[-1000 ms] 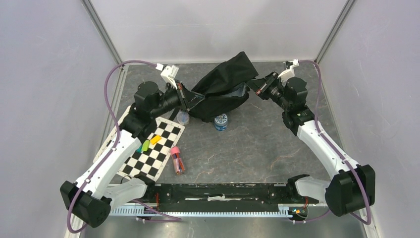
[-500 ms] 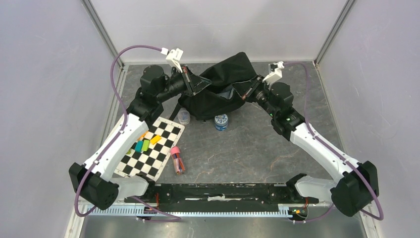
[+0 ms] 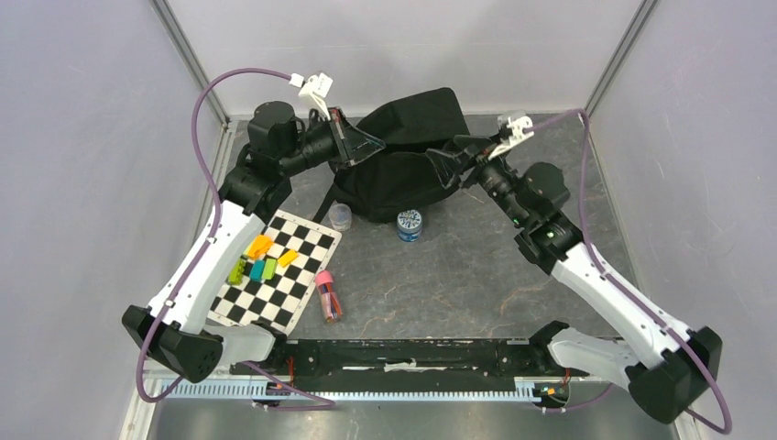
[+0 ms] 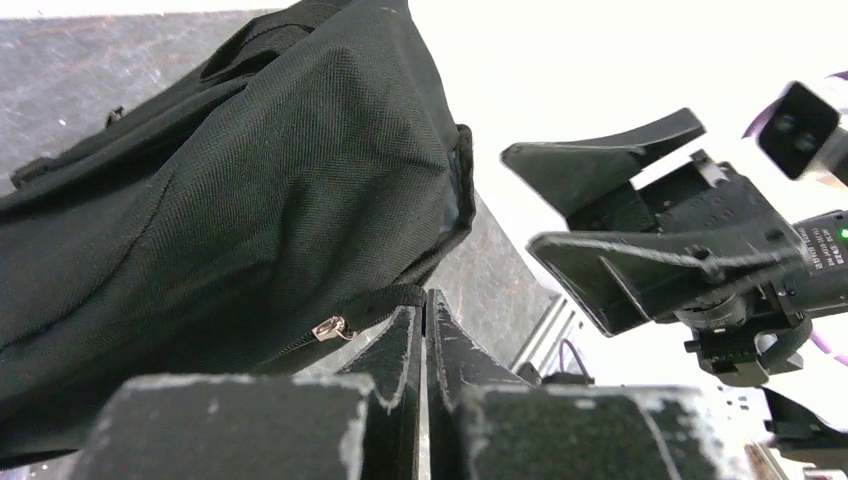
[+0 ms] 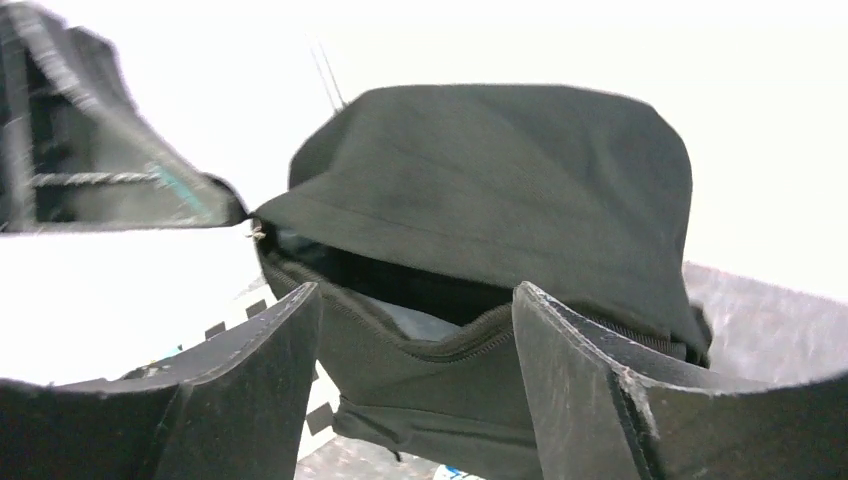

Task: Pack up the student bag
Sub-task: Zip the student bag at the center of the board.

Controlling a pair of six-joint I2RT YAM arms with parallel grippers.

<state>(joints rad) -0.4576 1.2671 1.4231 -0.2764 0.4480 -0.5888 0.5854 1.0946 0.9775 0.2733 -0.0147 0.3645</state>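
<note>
With my left gripper point(image 3: 372, 144) pinched shut on its left rim, the large black fabric backpack point(image 3: 403, 160) lies crosswise at the far middle, mouth facing my wide-open, empty right gripper point(image 3: 441, 159).

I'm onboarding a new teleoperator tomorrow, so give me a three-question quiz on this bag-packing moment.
1. True or false: the right gripper is clamped on the student bag.
2. What lies on the checkered board? A) small coloured blocks B) a pair of scissors C) a notebook
3. Which gripper pinches the bag's zippered edge, jaws shut?
Key: 1 false, its jaws stand open. 2 A. 3 the left gripper.
</note>
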